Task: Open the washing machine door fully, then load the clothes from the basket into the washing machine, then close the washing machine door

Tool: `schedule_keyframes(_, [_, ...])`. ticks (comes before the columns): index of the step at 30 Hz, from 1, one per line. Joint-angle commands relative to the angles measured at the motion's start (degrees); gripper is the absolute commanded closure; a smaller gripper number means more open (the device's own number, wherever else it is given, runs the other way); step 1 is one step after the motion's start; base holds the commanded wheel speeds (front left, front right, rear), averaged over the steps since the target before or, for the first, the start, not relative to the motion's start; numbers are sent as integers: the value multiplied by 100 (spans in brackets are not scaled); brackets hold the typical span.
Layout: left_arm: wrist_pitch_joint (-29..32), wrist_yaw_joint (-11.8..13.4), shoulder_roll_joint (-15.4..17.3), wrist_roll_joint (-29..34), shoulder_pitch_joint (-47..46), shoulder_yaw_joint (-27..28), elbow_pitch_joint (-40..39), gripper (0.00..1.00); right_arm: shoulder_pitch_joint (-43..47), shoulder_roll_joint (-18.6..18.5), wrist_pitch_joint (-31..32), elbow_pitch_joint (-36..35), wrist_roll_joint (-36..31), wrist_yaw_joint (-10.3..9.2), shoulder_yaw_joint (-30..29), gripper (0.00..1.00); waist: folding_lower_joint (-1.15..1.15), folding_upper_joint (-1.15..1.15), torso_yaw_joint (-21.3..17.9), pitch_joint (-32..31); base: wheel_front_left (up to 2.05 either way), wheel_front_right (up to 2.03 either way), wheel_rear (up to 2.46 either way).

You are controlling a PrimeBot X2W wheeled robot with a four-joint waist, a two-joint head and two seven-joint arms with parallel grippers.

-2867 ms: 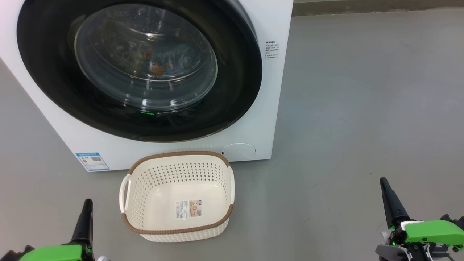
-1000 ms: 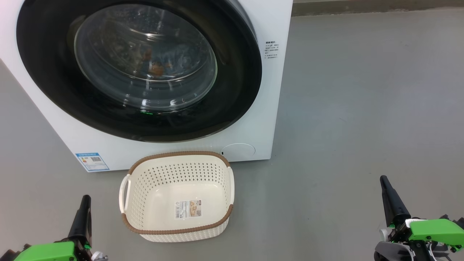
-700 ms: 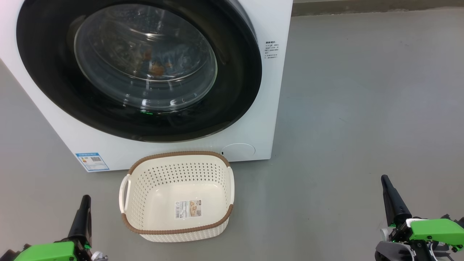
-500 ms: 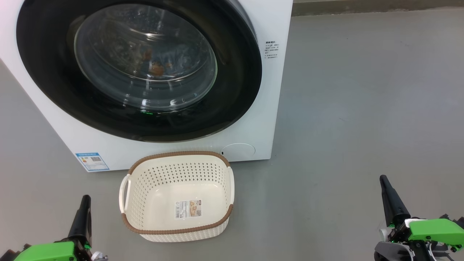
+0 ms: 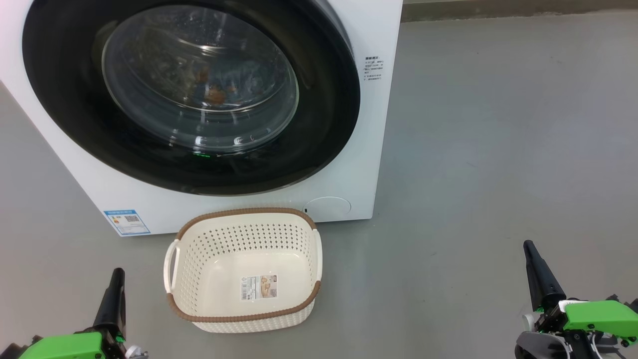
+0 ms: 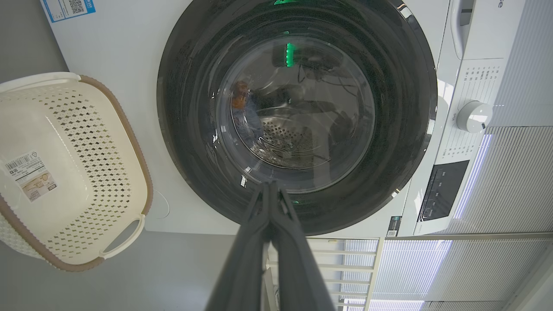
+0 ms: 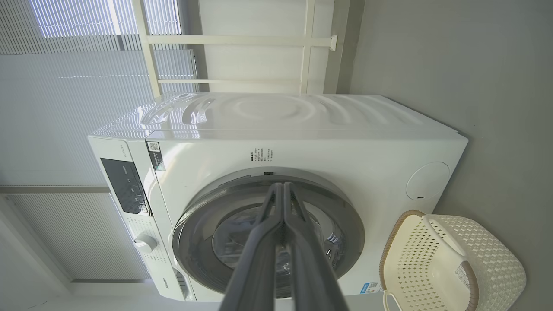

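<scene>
Sitting shut against the front of the big white front-loading washing machine (image 5: 371, 149) is the large round washing machine door (image 5: 329, 114), with its wide glossy black rim and bulging clear glass centre. Through the glass, orange-brown patches of the printed clothes (image 5: 215, 93) are showing inside the drum. The rest of the fabric is too dim to make out.

The small cream-white perforated plastic basket (image 5: 246, 213) with the brown woven-look rim is standing on the grey floor (image 5: 473, 149), just in front of the machine and below the door. Its bare bottom is showing a paper label (image 5: 259, 287). A blue label sticker (image 5: 127, 222) is sitting at the machine's lower left corner and a round white cap (image 5: 327, 206) at its lower right.

The left hand (image 5: 117, 279) is hovering near and left of the basket, clear of it, with its fingers pointing toward the machine. Its wrist view is showing the two long dark fingers pressed together, holding nothing. The right hand (image 5: 530, 252) is hovering well off to the right over the floor, its fingers likewise together and gripping nothing.
</scene>
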Motion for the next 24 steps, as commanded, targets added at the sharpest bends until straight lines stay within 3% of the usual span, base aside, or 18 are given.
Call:
schedule_keyframes(1, [37, 26, 70, -6, -235, 201, -164, 100, -235, -143, -72, -174, 58, -6, 116, 100, 0, 0, 0, 0, 0, 0, 0])
schedule_keyframes(24, [42, 27, 65, 0, -234, 208, -170, 100, -258, -326, -259, -272, 252, -6, 338, 100, 0, 0, 0, 3, 0, 0, 0])
